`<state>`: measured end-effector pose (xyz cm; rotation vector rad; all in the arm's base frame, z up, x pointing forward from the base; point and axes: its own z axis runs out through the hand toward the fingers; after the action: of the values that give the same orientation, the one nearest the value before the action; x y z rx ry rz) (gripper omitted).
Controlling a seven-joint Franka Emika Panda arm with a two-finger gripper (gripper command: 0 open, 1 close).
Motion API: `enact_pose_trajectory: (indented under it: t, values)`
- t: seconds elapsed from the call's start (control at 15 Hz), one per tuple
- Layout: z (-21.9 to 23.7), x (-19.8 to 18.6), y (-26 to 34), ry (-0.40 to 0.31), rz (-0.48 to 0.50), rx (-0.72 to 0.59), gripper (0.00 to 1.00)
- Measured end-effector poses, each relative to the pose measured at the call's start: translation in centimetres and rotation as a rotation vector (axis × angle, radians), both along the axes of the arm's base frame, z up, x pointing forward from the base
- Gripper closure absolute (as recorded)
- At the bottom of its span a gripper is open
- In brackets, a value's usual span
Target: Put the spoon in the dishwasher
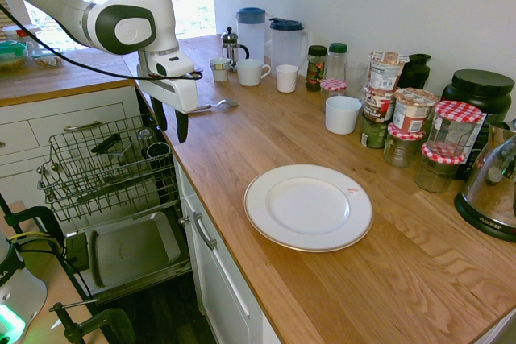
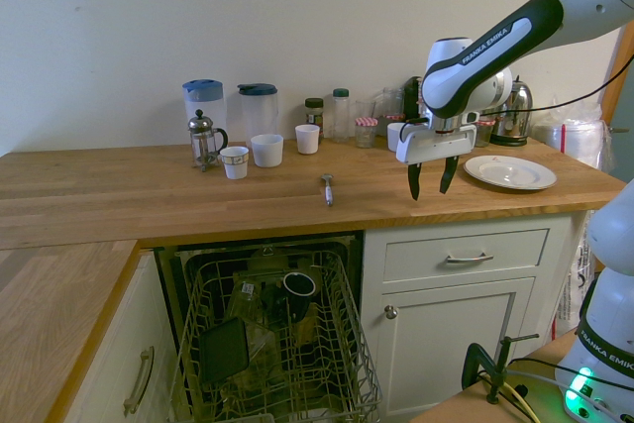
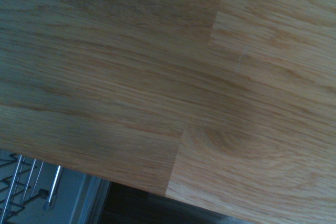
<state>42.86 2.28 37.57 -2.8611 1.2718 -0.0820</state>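
The small silver spoon (image 1: 216,105) (image 2: 327,188) lies flat on the wooden counter, near its front edge. Below the counter the dishwasher stands open with its grey wire rack (image 1: 105,168) (image 2: 272,344) pulled out; a dark cutlery basket (image 2: 224,350) and a dark cup sit in it. My gripper (image 1: 171,124) (image 2: 432,178) hangs open and empty just above the counter's front edge, to one side of the spoon and apart from it. The wrist view shows only bare counter wood and a corner of the rack (image 3: 21,182).
A white plate (image 1: 308,205) (image 2: 509,171) lies on the counter beyond the gripper. Jugs, a French press (image 2: 203,140), cups, jars and a kettle (image 1: 493,187) line the wall side. White drawers with metal handles (image 2: 466,258) flank the dishwasher, whose door (image 1: 129,247) lies folded down.
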Motion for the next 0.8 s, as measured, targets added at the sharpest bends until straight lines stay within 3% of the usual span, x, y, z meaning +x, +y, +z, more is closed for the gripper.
enact_pose_trajectory:
  t: [0.4,0.8]
  values:
    - [0.4,0.5,-0.1,-0.005,-0.045,0.032,0.00]
    - [2.0,5.2,4.5,-0.058,-0.170,0.041,0.00]
